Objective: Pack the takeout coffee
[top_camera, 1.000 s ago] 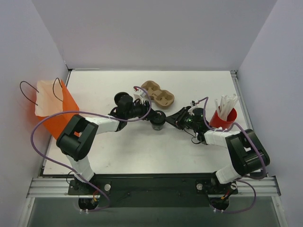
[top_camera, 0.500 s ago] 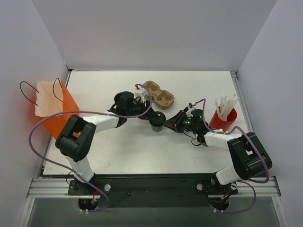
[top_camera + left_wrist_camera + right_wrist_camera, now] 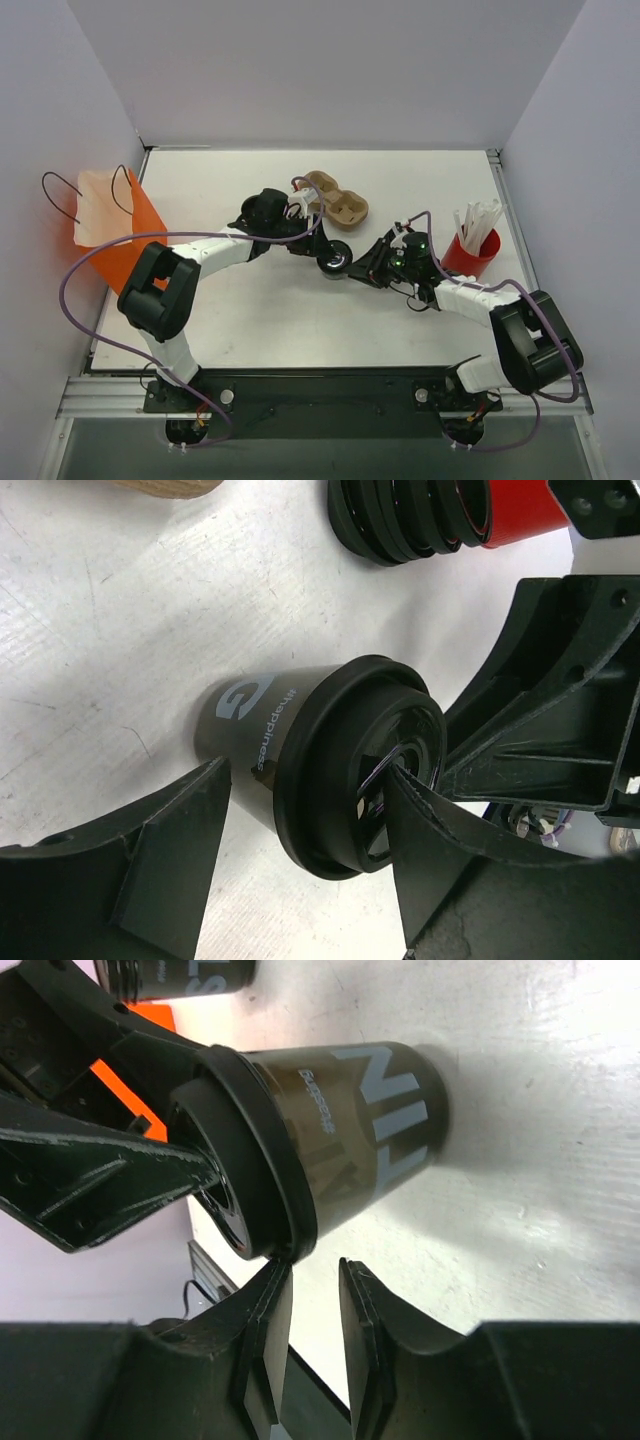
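A see-through smoky plastic cup and a black plastic lid make up the takeout coffee [image 3: 335, 260]. It is found just in front of the cardboard carrier [image 3: 338, 200], on the side nearer the arm bases, with its lid fitted and its body standing upright. It is flanked by both arms.

The left gripper [image 3: 305, 780] is seen spread wide, with its fingers [image 3: 165, 860] set up at the cup's lid, and no firm squeeze can be made out. The right gripper [image 3: 315, 1270] is shown with its fingers almost together, only a narrow slit being left between them. Its tips are set right at the lid's rim, but whether that rim is pinched cannot be told.

The step in hand is judged to be the taking hold of the cup, not the packing itself. The cup is not yet in the orange bag [image 3: 125, 245], which stands well to the left of the carrier. A firm, level hold on the cup wall is called for next, so that the lid is not pried off and nothing is spilled while the cup is carried off for packing.

A grey "G" mark is printed on the cup, with a small line beside it that appears to end in "piness". Larger pale letters, perhaps "NH", are seen from the right wrist, but the small word by them cannot be read with certainty. Letters like "LS" are shown on another smoky cup [image 3: 185, 975].
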You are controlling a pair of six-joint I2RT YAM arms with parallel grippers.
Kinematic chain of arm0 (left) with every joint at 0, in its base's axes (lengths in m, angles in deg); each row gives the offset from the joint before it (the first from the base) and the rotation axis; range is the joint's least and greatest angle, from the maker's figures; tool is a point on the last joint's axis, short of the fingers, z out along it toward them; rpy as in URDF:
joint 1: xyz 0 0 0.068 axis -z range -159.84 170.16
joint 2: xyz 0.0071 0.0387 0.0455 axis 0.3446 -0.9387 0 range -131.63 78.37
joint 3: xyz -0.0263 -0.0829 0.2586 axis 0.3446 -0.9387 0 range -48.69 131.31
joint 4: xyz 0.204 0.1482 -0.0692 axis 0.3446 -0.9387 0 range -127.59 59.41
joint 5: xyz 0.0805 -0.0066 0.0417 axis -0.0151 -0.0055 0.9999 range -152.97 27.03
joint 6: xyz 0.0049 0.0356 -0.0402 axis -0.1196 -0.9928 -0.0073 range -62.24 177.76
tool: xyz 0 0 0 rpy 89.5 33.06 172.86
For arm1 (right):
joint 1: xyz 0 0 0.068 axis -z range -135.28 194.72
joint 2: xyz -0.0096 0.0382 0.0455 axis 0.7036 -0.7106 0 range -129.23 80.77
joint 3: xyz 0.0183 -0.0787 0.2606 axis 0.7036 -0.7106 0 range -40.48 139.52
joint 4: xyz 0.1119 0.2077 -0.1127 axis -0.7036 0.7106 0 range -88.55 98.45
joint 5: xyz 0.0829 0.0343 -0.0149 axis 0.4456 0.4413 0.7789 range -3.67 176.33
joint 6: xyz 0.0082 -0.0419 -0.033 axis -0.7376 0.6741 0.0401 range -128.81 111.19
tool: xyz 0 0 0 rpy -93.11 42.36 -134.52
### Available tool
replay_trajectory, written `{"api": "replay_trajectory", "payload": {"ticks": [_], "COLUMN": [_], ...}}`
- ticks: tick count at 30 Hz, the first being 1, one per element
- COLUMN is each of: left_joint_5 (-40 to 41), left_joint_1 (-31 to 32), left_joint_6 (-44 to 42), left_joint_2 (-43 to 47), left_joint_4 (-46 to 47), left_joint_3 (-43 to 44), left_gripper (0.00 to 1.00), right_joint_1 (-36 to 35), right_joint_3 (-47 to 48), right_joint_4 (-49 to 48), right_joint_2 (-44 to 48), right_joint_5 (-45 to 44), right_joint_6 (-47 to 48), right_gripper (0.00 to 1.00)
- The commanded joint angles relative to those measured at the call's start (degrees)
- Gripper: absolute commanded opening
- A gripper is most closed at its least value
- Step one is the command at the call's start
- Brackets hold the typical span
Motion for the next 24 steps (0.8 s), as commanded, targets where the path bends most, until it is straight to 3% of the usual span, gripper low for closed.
{"api": "replay_trajectory", "payload": {"ticks": [1, 14, 19, 24], "left_joint_5": [1.45, 1.97, 2.06, 2.41], "left_joint_1": [-0.66, -1.81, -2.16, -2.51], "left_joint_6": [-2.98, -3.50, -3.33, -3.41], "left_joint_2": [-0.53, -1.49, -1.14, -0.36], "left_joint_4": [-8.15, -10.35, -10.79, -11.49], "left_joint_3": [2.29, 4.41, 5.37, 6.51], "left_gripper": [0.71, 0.72, 0.73, 0.76], "right_joint_1": [-0.22, 3.82, 5.31, 5.93], "right_joint_3": [2.49, 13.20, 23.64, 31.04], "right_joint_4": [10.96, 25.55, 29.42, 33.12], "right_joint_2": [4.67, 8.73, 2.32, -5.75], "right_joint_5": [-1.28, -0.67, 4.42, 9.17], "right_joint_6": [5.76, 18.41, 27.45, 33.09], "right_gripper": [0.27, 0.41, 0.59, 0.65]}}
